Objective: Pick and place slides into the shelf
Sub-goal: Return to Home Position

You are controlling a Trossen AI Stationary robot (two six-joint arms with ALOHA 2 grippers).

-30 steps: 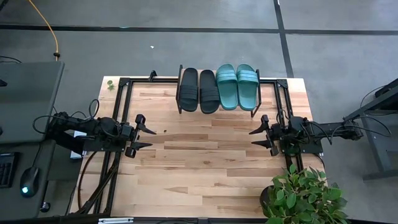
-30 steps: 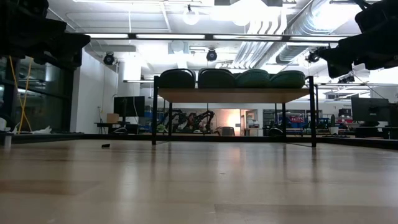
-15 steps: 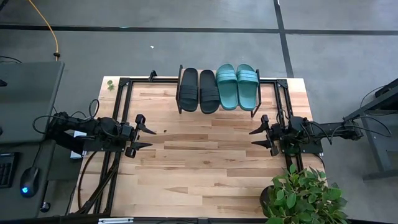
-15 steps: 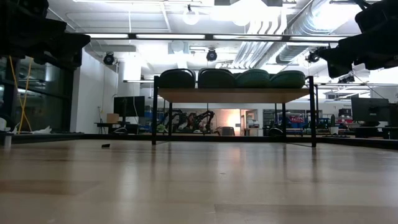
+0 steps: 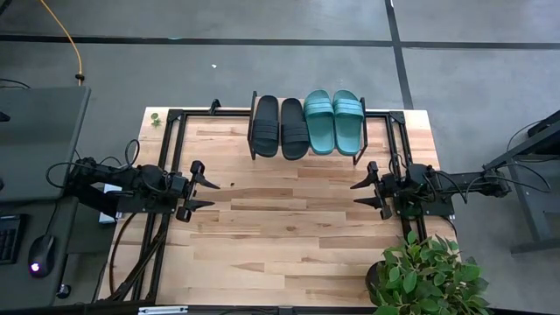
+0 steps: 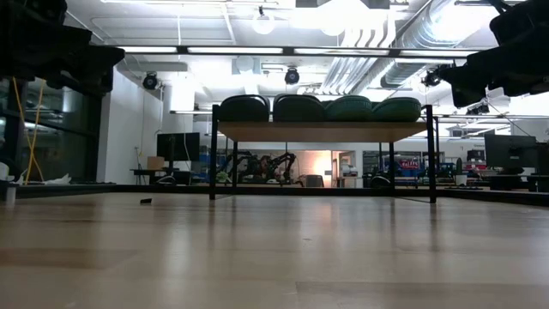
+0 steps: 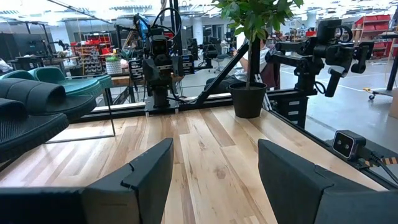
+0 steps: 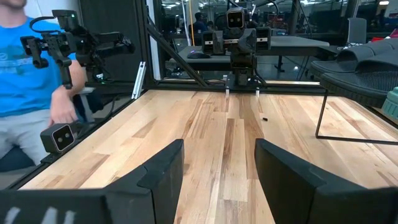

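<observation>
Two black slides (image 5: 280, 127) and two teal-green slides (image 5: 333, 121) lie side by side, soles down, on the shelf (image 5: 305, 157), a low rack with thin black legs at the table's far edge. In the low view they sit in a row on its plank top (image 6: 319, 130). My left gripper (image 5: 213, 193) hovers open over the table's left side, pointing right. My right gripper (image 5: 354, 193) hovers open over the right side, pointing left. Both are well clear of the shelf and hold nothing.
A potted plant (image 5: 426, 274) stands at the table's near right corner, close under my right arm. A small dark speck (image 5: 232, 185) lies on the wood near my left gripper. A seated person (image 8: 28, 81) shows beyond the table's edge in the right wrist view.
</observation>
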